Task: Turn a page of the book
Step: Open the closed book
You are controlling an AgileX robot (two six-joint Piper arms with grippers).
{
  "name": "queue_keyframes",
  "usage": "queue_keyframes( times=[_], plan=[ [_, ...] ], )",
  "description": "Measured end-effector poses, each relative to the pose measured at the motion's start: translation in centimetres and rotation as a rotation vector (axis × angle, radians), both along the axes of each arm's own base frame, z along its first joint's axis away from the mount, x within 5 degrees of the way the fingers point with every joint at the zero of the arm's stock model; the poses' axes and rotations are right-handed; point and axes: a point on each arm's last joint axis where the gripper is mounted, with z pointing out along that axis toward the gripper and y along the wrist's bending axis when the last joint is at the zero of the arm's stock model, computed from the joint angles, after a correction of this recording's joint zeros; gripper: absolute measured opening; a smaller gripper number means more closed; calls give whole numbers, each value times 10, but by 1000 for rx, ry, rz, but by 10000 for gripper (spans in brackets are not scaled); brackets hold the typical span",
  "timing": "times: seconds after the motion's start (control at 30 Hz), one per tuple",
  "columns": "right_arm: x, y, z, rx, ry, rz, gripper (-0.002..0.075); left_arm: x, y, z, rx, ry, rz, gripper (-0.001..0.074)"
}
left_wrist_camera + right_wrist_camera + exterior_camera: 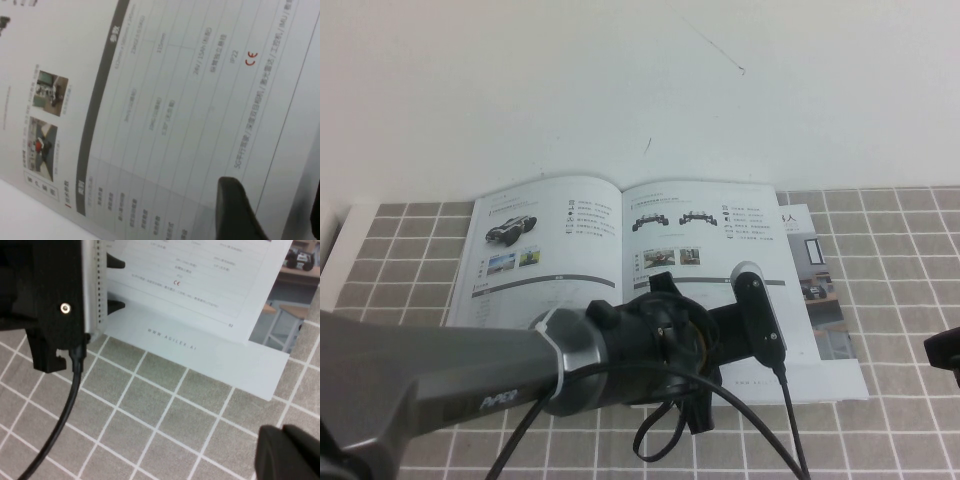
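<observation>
The book (550,235) lies open on the tiled table. Its right-hand page (710,240) shows two black chassis pictures, two small photos and a grey-barred table. My left gripper (662,286) hovers low over the lower part of this page, mostly hidden under its own wrist. In the left wrist view the left gripper (275,215) is open, with one dark finger (235,210) just above the page's table (165,100). My right gripper (945,352) is shut and empty over bare tiles to the right of the book; it also shows in the right wrist view (287,455).
A second booklet (820,290) with dark room photos sticks out from under the book's right side. Its white lower edge with a web address shows below the page's near edge. The left arm's cable (790,420) hangs over the near tiles. A white wall stands behind.
</observation>
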Motion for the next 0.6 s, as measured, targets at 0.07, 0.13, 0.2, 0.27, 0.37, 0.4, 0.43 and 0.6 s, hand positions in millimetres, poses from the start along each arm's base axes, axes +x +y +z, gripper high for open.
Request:
queue_keyframes(
  times=[0.07, 0.13, 0.2, 0.27, 0.37, 0.4, 0.43, 0.6],
  plan=[
    [0, 0, 0, 0, -1, 0, -3, 0, 0, -3, 8, 5, 2, 308],
    [0, 0, 0, 0, -1, 0, -3, 0, 0, -4, 11, 8, 2, 308],
    [0, 0, 0, 0, -1, 0, -3, 1, 0, -4, 17, 1, -5, 308],
    [0, 0, 0, 0, -1, 0, -3, 1, 0, -4, 29, -13, -19, 308],
    [0, 0, 0, 0, -1, 0, -3, 2, 0, -3, 39, -28, -30, 308],
    [0, 0, 0, 0, -1, 0, -3, 2, 0, -3, 40, -33, -30, 308],
    [0, 0, 0, 0, -1, 0, -3, 3, 0, -3, 40, -37, -30, 308],
    [0, 0, 0, 1, 0, -2, -3, 4, 0, -1, 42, -58, -30, 309]
  ],
)
